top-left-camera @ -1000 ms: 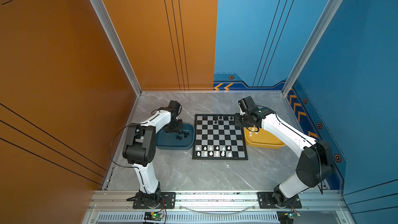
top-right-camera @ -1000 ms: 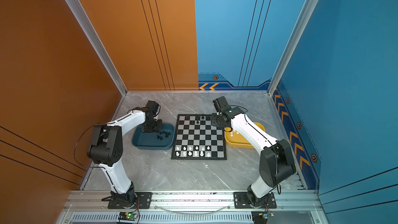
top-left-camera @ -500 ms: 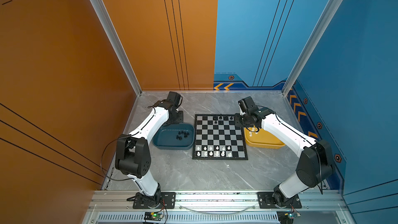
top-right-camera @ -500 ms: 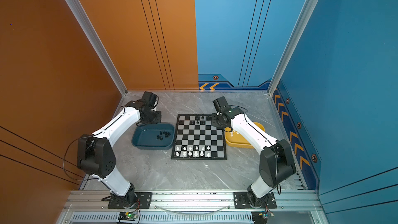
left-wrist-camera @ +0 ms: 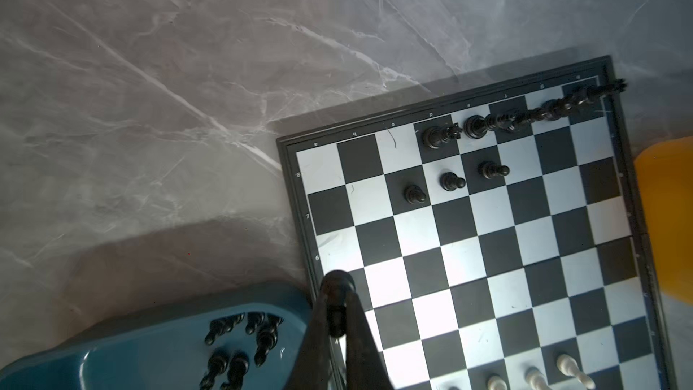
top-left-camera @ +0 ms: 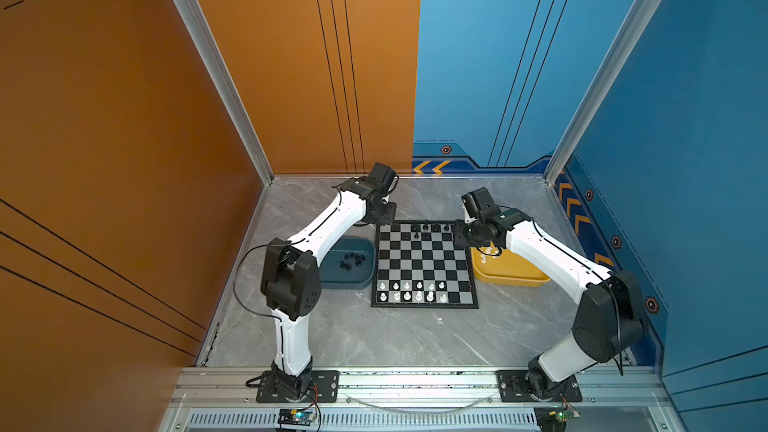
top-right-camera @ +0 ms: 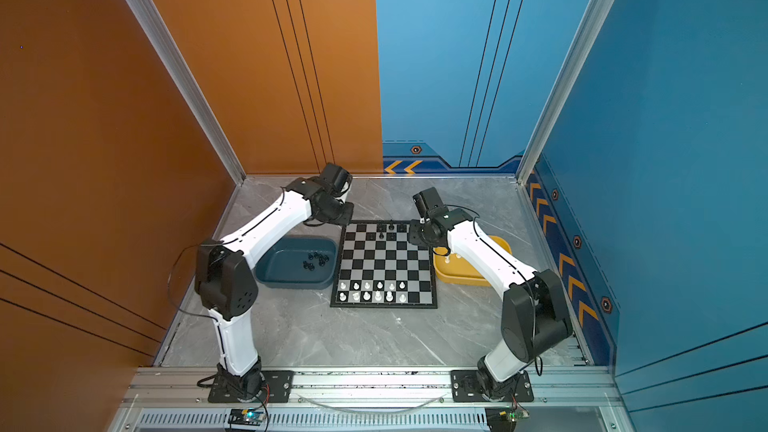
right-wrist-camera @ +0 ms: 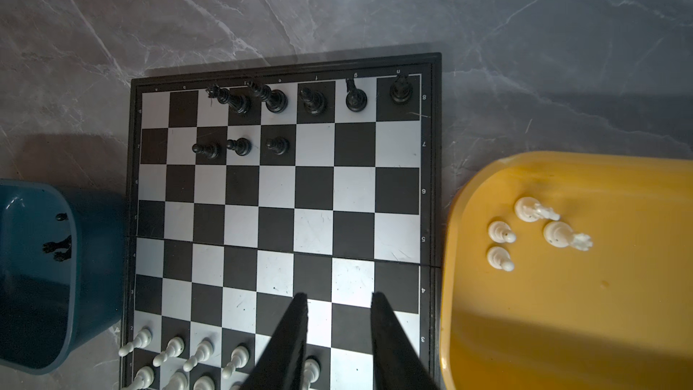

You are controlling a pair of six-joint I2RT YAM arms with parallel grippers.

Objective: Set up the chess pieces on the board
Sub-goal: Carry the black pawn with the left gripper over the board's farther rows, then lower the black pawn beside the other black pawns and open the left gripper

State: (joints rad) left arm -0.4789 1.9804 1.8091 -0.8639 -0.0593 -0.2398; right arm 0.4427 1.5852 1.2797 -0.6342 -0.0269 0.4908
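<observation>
Carrying anything, the left hand (left-wrist-camera: 336, 305)?
— Yes: clenched on a black piece (left-wrist-camera: 337, 282) over the board (left-wrist-camera: 487, 256) edge, beside the teal tray (left-wrist-camera: 112, 350). The right hand (right-wrist-camera: 339, 305) hangs released, empty.
— Next?
— Probably setting it upright on a free far-row square, then letting go.

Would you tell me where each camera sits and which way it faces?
Both top views: high above the front rail, looking down at the board, whole left arm and right arm.
Left wrist: on the left arm, facing down at the board's corner and teal tray; left tool grips a black piece.
Right wrist: on the right arm, facing down over the board and yellow tray; open right tool shows.
Shared: the board everywhere; three black pawns in both wrist views.
</observation>
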